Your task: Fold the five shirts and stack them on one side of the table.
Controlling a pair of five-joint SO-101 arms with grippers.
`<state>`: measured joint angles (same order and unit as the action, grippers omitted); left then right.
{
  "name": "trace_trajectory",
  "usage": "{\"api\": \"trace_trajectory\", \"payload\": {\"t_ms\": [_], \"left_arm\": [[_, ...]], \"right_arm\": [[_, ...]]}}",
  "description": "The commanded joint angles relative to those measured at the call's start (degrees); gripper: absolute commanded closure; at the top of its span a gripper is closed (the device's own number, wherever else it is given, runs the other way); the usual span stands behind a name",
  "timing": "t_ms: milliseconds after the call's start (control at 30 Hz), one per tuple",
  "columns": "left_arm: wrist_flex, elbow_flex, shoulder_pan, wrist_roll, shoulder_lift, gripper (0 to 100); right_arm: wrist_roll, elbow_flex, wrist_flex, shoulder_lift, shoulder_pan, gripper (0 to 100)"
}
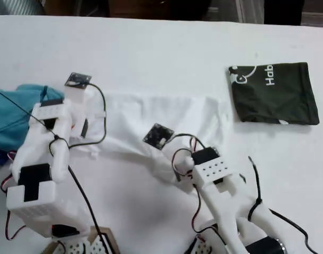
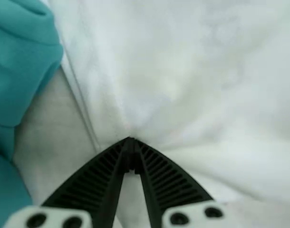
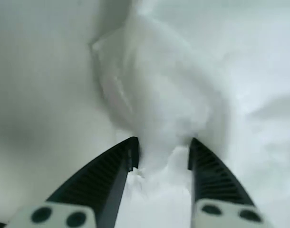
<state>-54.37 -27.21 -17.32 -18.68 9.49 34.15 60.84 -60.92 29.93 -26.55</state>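
Observation:
A white shirt lies spread over the middle of the white table. My left gripper is at its left edge, beside a crumpled teal shirt. In the left wrist view the left gripper is shut, pinching the white shirt, with the teal shirt alongside. My right gripper is at the shirt's near edge. Its fingers hold a bunched ridge of the white shirt between them. A raised crease runs between the two grippers.
A folded dark green shirt lies at the back right of the table. The arm bases and their cables take up the near edge. The rest of the far side of the table is bare.

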Motion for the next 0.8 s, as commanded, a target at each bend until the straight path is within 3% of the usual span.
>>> {"api": "trace_trajectory", "payload": {"t_ms": [0, 200, 500, 767], "left_arm": [[0.8, -0.1, 0.7, 0.0, -0.8, 97], [0.8, -0.1, 0.7, 0.0, -0.8, 97], [0.8, -0.1, 0.7, 0.0, -0.8, 97], [0.8, -0.2, 0.6, 0.0, -0.8, 97]], "right_arm": [[0.3, 0.0, -2.1, 2.0, -0.7, 76.9], [0.3, 0.2, -1.6, 1.9, -7.4, 77.6], [0.3, 1.3, 4.3, -9.1, -7.4, 77.3], [0.3, -4.1, 3.1, -17.3, -7.3, 77.9]]}}
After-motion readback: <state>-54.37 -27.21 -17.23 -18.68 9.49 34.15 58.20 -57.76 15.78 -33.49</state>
